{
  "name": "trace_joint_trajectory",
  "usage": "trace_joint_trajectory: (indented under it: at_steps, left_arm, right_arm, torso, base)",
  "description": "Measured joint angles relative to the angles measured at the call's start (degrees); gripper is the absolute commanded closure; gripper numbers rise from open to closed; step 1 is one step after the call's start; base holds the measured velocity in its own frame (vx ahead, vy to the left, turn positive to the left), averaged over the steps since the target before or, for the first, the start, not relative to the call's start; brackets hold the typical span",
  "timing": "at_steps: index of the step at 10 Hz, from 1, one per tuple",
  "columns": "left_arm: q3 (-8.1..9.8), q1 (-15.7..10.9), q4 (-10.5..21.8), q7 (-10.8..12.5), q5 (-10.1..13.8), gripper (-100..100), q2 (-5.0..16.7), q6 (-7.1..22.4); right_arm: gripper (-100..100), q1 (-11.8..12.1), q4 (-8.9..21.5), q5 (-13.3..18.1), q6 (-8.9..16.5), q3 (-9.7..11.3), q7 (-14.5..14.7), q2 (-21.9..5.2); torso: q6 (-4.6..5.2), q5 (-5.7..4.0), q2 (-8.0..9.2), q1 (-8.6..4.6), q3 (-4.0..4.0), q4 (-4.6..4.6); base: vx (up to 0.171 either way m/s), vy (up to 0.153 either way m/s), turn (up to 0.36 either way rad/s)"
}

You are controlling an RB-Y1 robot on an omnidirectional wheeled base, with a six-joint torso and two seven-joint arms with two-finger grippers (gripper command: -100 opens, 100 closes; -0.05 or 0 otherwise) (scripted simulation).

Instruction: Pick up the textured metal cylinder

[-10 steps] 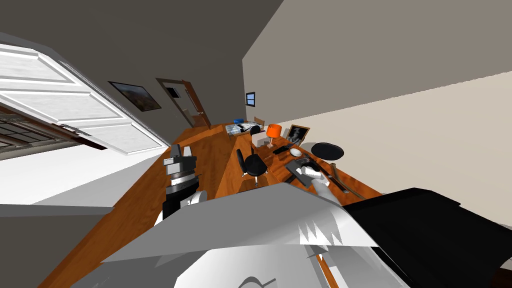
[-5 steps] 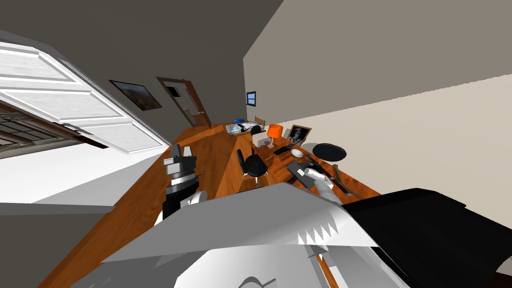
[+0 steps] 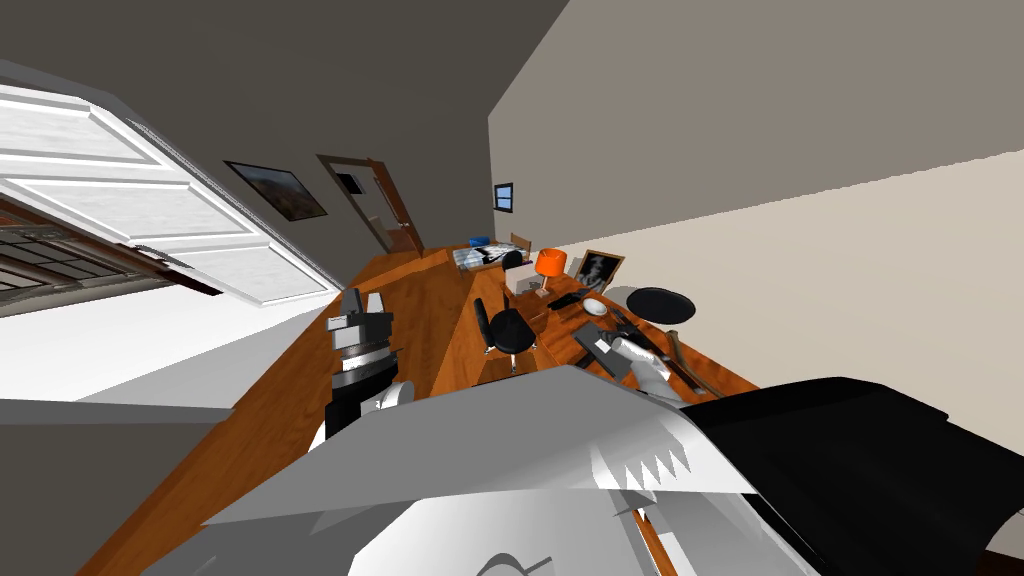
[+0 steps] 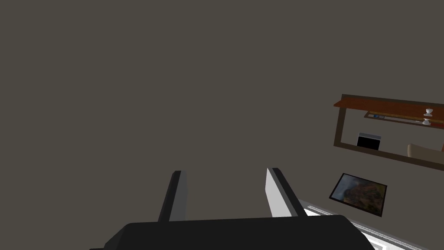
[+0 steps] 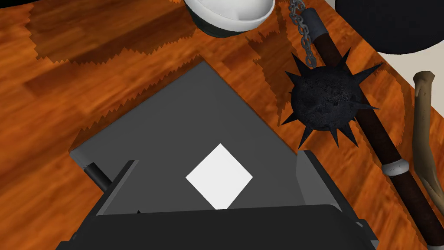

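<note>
Two open, empty grippers: your left gripper (image 4: 224, 171) aloft, right gripper (image 5: 217, 158) over grey slab (image 5: 190, 117), spiked ball (image 5: 325, 102) just beside.

You get flat, even light in the head view: the white panelled door (image 3: 170, 220) is brightest, and the walls (image 3: 750, 100) splay and lean towards the corners. The left wrist view reads dim, one dull brown-grey tone. In the right wrist view the wooden desk (image 5: 65, 143) glows warm. Shadows of the grey slab (image 5: 186, 113) and white bowl (image 5: 230, 13) fall with saw-toothed edges, and the spiked ball (image 5: 325, 102) looks nearly black.
</note>
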Motion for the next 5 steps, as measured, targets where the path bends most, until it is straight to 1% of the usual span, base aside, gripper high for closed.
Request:
trace_joint_trajectory:
  at_steps: [1, 3, 5]
  left_arm:
    - [0.0, 0.0, 0.0, 0.0, 0.0, 0, 0.0, 0.0]
    - [0.0, 0.0, 0.0, 0.0, 0.0, 0, 0.0, 0.0]
    - [0.0, 0.0, 0.0, 0.0, 0.0, 0, 0.0, 0.0]
  right_arm:
    - [-100, -0.3, 1.8, -0.3, -0.2, 0.1, -0.1, -0.1]
    - [-100, 0.1, 1.3, 0.4, 0.5, -0.6, -0.3, 0.3]
    - [-100, 0.2, 1.2, 0.4, 0.6, -0.7, -0.4, 0.4]
  torso:
    - [0.02, 0.01, 0.02, 0.06, 0.01, 0.0]
    - [0.0, 0.01, 0.01, 0.01, 0.01, 0.01]
    - [0.01, 0.02, 0.02, 0.06, 0.01, 0.01]
  base:
    - [0.0, 0.0, 0.0]
    - [0.002, -0.006, 0.016]
    - [-0.001, 0.003, -0.009]
